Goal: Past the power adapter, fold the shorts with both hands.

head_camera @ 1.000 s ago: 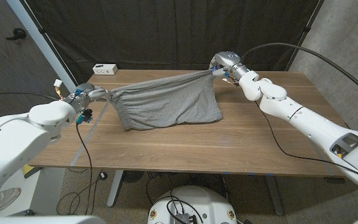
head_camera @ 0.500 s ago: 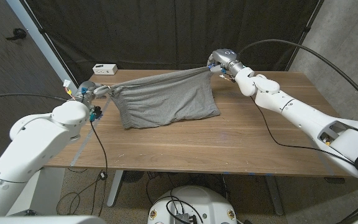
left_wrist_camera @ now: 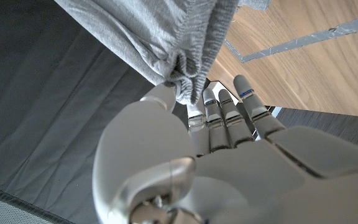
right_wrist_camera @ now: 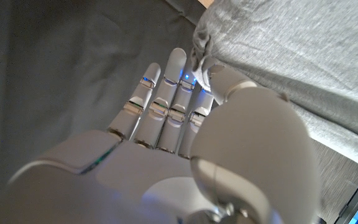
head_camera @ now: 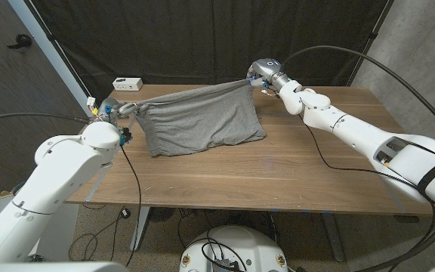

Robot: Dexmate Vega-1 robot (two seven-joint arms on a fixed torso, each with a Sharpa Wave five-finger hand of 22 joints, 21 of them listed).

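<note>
The grey shorts [head_camera: 198,121] hang stretched between my two hands, their upper edge lifted off the wooden table [head_camera: 278,170] and their lower part draped on it. My left hand [head_camera: 121,109] pinches the waistband corner at the far left. The left wrist view shows thumb and fingers of that left hand [left_wrist_camera: 185,155] closed on the bunched elastic of the shorts [left_wrist_camera: 185,43]. My right hand [head_camera: 261,78] pinches the opposite corner at the table's far edge. In the right wrist view my right hand [right_wrist_camera: 191,112] holds the grey shorts [right_wrist_camera: 278,56] by the thumb.
A white power adapter [head_camera: 127,83] sits at the table's far left corner, behind the shorts. A dark curtain hangs behind the table. Black cables trail from both arms. A strip of tape [left_wrist_camera: 303,37] marks the wood near the left edge.
Both hands have moved slightly closer together, the shorts still stretched between them. The lower part has stayed nearly in place.
</note>
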